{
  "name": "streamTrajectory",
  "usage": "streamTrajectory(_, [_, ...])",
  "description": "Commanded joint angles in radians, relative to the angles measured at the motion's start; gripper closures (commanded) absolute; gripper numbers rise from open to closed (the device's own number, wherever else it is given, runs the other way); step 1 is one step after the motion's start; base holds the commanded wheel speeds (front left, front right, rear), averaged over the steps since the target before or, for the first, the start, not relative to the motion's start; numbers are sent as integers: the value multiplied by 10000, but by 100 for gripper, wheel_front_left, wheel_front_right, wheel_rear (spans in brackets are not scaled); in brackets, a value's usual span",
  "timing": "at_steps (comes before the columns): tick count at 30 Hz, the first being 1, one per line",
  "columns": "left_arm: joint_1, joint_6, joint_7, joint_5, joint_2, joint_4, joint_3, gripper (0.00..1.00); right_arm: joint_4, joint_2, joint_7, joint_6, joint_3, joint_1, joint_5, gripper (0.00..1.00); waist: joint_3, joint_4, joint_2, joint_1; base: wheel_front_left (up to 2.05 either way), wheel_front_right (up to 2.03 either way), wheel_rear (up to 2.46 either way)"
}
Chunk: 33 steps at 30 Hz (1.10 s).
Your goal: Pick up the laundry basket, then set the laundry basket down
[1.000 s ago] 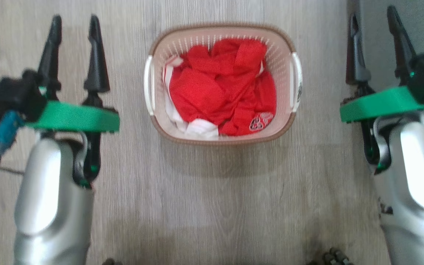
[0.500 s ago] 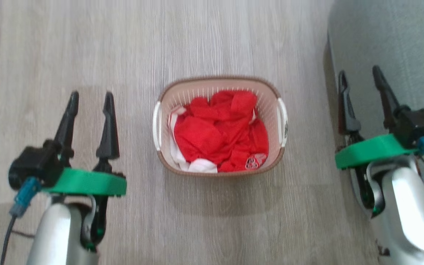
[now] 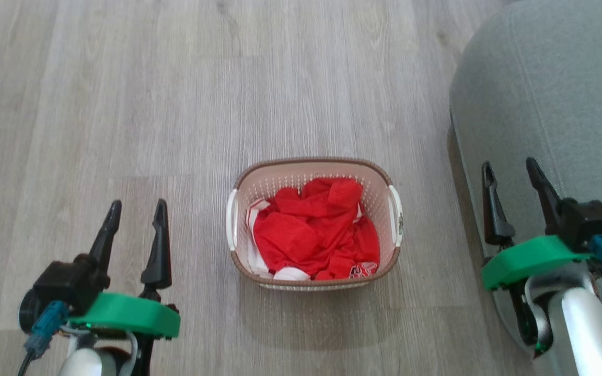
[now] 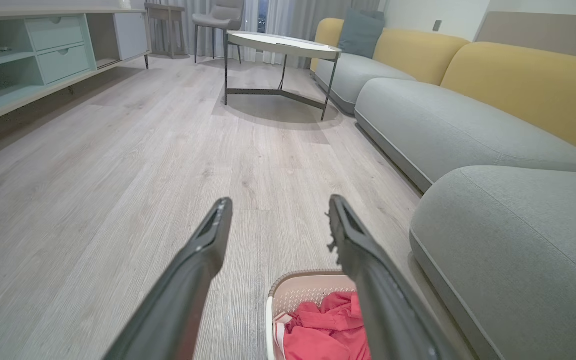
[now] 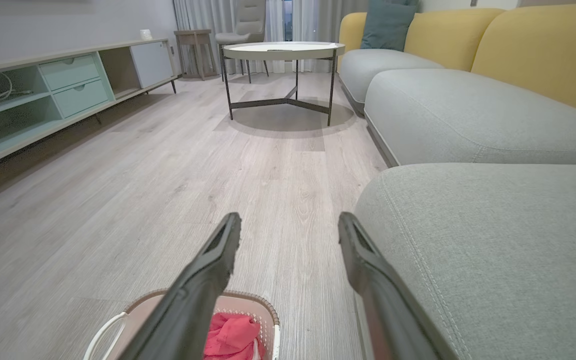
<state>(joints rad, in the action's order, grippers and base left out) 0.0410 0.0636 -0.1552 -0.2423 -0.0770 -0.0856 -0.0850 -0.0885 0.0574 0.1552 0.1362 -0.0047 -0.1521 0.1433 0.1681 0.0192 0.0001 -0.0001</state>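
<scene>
The laundry basket (image 3: 314, 168) stands on the wooden floor in the middle of the head view, cream with a brown rim, white side handles and red-and-white clothing inside. My left gripper (image 3: 136, 208) is open at the lower left, well clear of the basket's left handle. At the right my right gripper (image 3: 510, 169) is open too, apart from the basket and beside a grey sofa. The left wrist view has the basket (image 4: 298, 292) low between its fingers (image 4: 208, 250). In the right wrist view the basket (image 5: 253, 302) lies at the bottom edge, partly behind one finger (image 5: 203, 280).
A grey sofa cushion (image 3: 546, 104) fills the upper right, close to my right gripper. Farther off stand a round coffee table (image 4: 283, 45), yellow-backed sofa sections (image 4: 518, 80), a pale green media cabinet (image 4: 28, 55) and a chair (image 4: 218, 17). Open wooden floor (image 3: 175, 104) lies ahead.
The head camera has risen, so the basket and both grippers look smaller and lower. More floor and the sofa have come into view. Both grippers stay open.
</scene>
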Motion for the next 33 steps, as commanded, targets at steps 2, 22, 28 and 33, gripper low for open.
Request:
streamTrajectory(2, [-116, -62, 73, -55, -133, -458, 276, 0, 440, -66, -129, -55, 145, 65, 59, 0, -238, 19, -1, 1, 0, 0, 0])
streamTrajectory(22, [494, -336, 399, -257, -174, -387, 188, 0, 776, -22, -714, -55, 126, 804, 302, 0, -961, -25, -1, 1, 0, 0, 0])
streamTrajectory(28, [514, -442, 381, -221, -203, -335, 177, 0, 781, -30, -719, -55, 135, 848, 332, 0, -1032, -45, -1, 1, 0, 0, 0])
streamTrajectory(33, [515, -506, 387, -198, -221, -304, 137, 0, 788, -32, -731, -55, 126, 862, 341, 0, -1073, -34, -1, 1, 0, 0, 0])
